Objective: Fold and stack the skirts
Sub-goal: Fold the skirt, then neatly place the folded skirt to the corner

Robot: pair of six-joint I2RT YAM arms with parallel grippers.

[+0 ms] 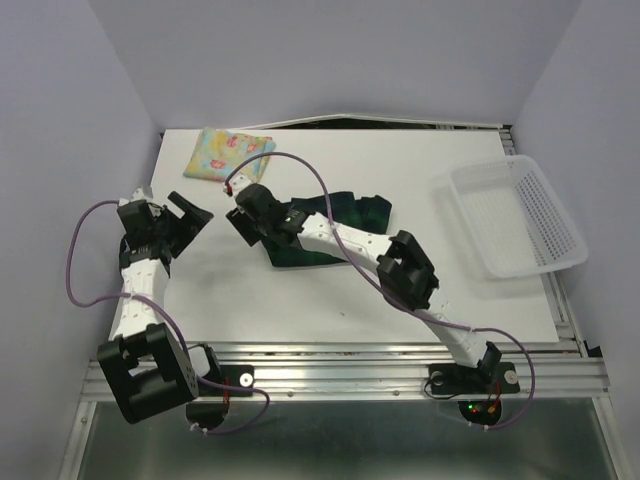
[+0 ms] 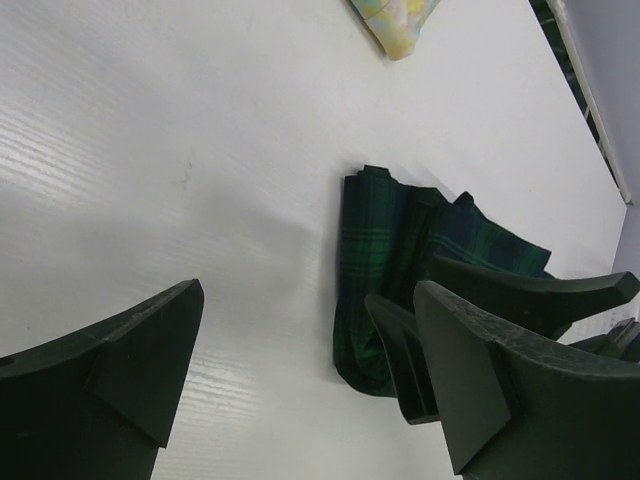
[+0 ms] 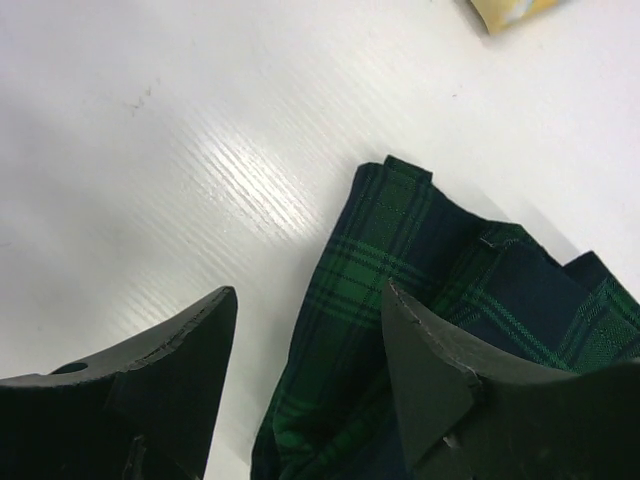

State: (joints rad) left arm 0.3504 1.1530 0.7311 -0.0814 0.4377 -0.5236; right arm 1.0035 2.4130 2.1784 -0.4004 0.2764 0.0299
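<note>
No readable text is showing anywhere. The plaid skirt [image 3: 400,235] and the worktop [image 1: 300,300] are carrying no label.

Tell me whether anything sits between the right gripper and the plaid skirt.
Nothing visible does. The right gripper hangs directly over the left edge of the plaid skirt, its jaws apart, with only bare table beside the cloth.

In the top view the right arm [image 1: 340,240] covers the middle of the plaid skirt [image 1: 368,212], so its folds there are hidden. The left wrist view cuts the floral skirt [image 2: 398,20] off at the top edge. In the right wrist view the plaid skirt runs past the right and bottom edges. Whether the right tool [image 3: 308,295] touches the cloth cannot be told.
</note>
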